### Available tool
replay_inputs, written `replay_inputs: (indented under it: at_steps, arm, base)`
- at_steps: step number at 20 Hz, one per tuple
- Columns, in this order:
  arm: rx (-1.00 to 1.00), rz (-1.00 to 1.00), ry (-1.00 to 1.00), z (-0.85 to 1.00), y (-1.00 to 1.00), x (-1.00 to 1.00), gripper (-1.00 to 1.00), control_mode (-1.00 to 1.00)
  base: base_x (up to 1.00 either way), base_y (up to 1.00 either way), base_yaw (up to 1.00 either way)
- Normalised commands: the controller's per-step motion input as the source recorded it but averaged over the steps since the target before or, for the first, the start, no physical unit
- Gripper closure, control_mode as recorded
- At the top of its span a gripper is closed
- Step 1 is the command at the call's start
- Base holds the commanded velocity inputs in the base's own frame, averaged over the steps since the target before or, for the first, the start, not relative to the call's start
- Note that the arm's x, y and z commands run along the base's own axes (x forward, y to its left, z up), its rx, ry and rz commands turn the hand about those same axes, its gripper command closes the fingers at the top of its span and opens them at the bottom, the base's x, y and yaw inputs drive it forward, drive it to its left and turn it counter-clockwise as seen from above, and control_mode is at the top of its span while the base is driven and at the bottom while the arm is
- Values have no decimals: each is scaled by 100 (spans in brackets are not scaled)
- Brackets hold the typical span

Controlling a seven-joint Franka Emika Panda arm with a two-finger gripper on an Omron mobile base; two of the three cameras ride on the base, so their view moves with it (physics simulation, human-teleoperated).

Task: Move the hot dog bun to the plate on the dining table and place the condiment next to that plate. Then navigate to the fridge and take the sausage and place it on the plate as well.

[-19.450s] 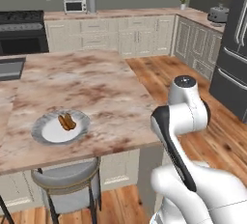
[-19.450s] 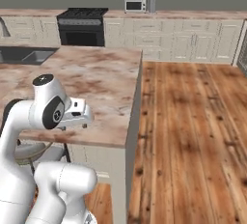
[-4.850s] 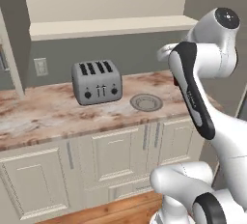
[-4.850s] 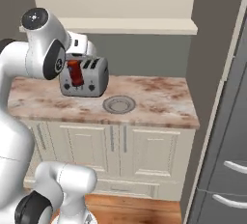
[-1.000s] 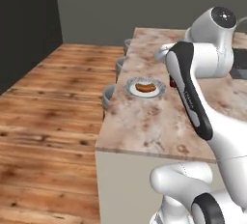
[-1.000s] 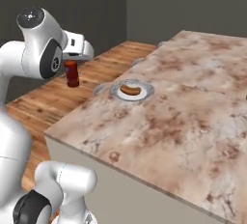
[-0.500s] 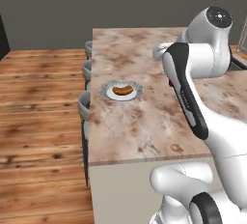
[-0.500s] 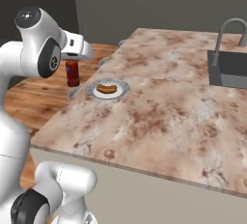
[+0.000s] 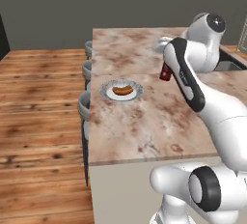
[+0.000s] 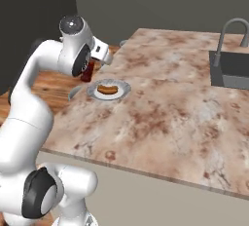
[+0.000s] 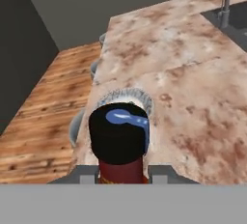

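The base has been driven closer to the dining table [image 9: 144, 121]; the sauce bottle [image 11: 119, 143] is clamped in the closed gripper [image 11: 120, 172] above the table, near the plate [image 9: 120, 91], ready for placing.

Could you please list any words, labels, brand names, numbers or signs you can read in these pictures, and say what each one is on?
No text can be read anywhere in these pictures.
The condiment, held in the tool: no lettering can be made out on it.
The plate, the hot dog bun and the dining table: no markings.
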Motion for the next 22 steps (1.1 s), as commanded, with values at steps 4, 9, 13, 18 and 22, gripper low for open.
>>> replay_inputs:
  at_steps: [4,9,13,18,22]
  arm:
    - [13,50,-7,-76,-67,82,100,-100]
    - [-1,64,-14,-82,-35,60,100,-100]
    - [-5,46,-25,-63,0,56,100,-100]
    - [-7,30,-30,-49,5,49,100,-100]
    - [-10,19,-34,-62,25,5,100,-100]
  base:
    - [0,0,0]
    - [0,0,0]
    - [0,0,0]
    - [0,0,0]
    - [0,0,0]
